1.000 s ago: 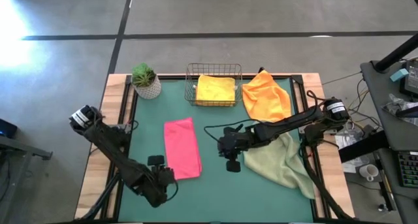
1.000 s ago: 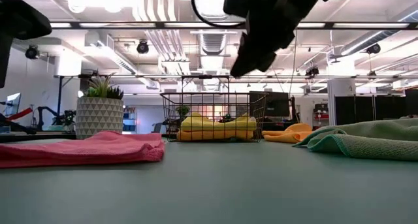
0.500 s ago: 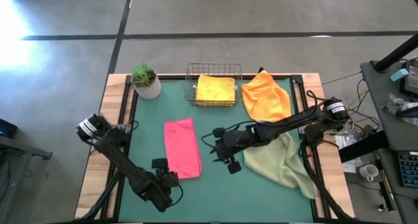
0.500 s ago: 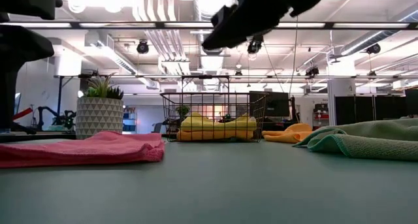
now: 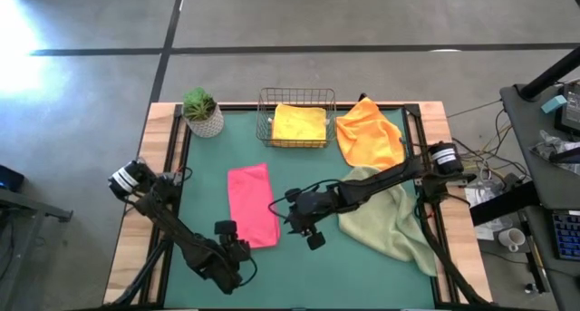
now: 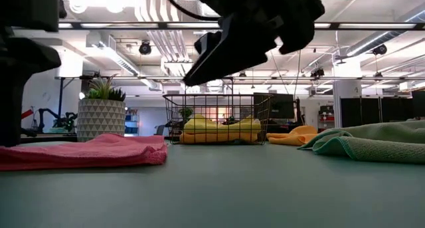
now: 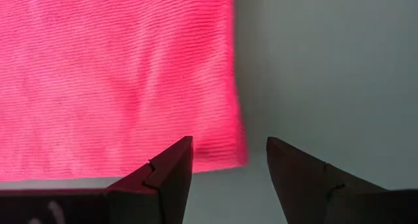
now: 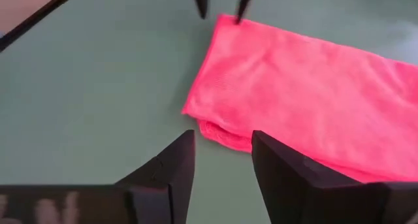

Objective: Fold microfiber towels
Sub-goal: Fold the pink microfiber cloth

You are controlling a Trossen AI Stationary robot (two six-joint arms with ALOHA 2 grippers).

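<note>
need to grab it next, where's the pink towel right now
In the high view the pink towel lies left of centre on the table, with the left gripper and right gripper at its near corners.

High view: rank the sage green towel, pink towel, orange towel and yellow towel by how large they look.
1. sage green towel, partly under the right arm
2. orange towel and pink towel, too alike to rank
3. yellow towel, in the basket

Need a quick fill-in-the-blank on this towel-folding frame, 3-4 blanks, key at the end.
1. The wire mesh basket holds a ____ microfiber towel.
2. Both open grippers, left gripper and right gripper, point at the folded ____ microfiber towel.
3. The crumpled orange microfiber towel lies on the basket's ____ side in the high view.
4. The right arm reaches across the pale ____ green microfiber towel.

Missing words: yellow; pink; right; sage
</note>
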